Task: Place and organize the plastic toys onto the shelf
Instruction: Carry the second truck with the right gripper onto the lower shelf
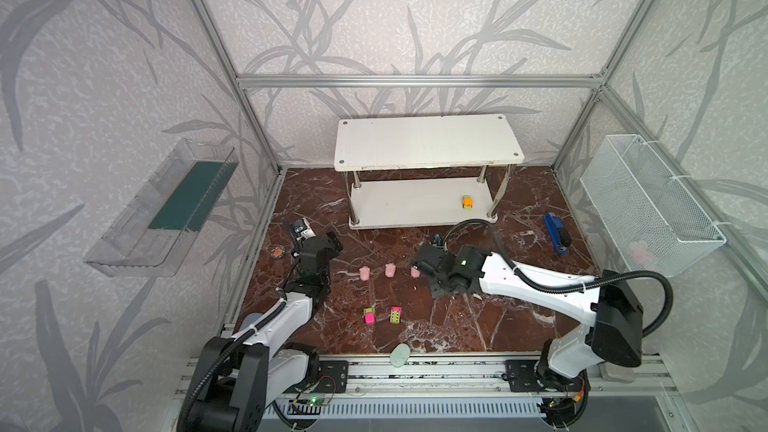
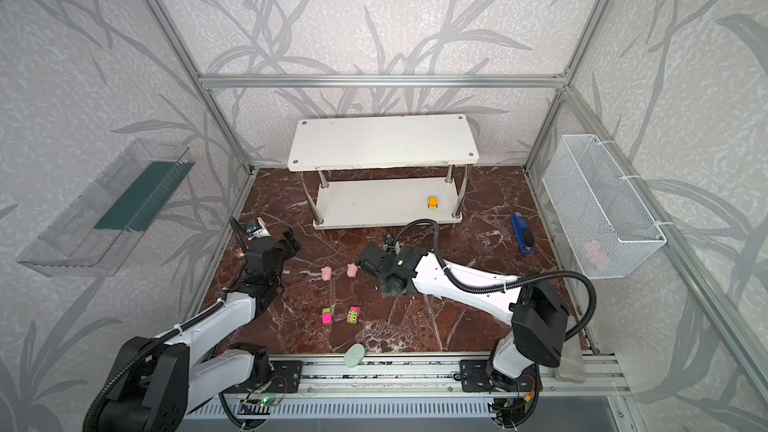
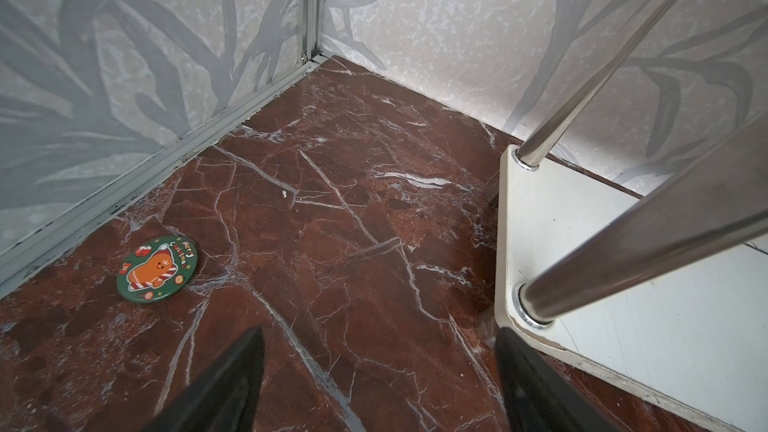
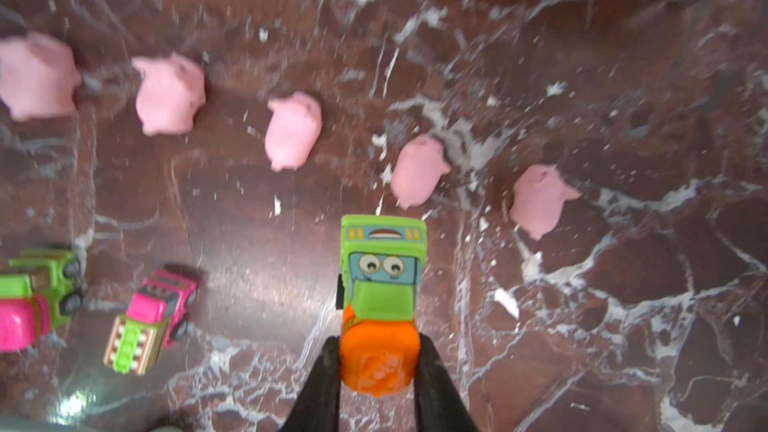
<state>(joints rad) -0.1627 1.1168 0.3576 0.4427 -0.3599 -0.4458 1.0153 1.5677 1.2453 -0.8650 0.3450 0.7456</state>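
Note:
My right gripper [image 4: 378, 351] is shut on an orange-and-green toy car [image 4: 381, 280], held well above the marble floor. In both top views this gripper [image 1: 419, 263] hovers by the row of pigs. Several pale-pink pigs [image 4: 291, 135] stand in a line below it; three show in a top view [image 1: 390, 270]. Two pink-and-green cars [image 1: 370, 315] [image 1: 395, 315] sit nearer the front. Another orange car [image 1: 467, 202] rests on the lower board of the white shelf [image 1: 428, 141]. My left gripper [image 3: 379, 334] is open and empty, low beside the shelf's left end [image 3: 582, 243].
A blue stapler-like object [image 1: 557, 232] lies right of the shelf. A mint-green oval [image 1: 400, 355] sits at the front edge. A round Christmas badge [image 3: 158, 268] lies by the left wall. A wire basket [image 1: 648, 205] and a clear tray [image 1: 162, 209] hang on the side walls.

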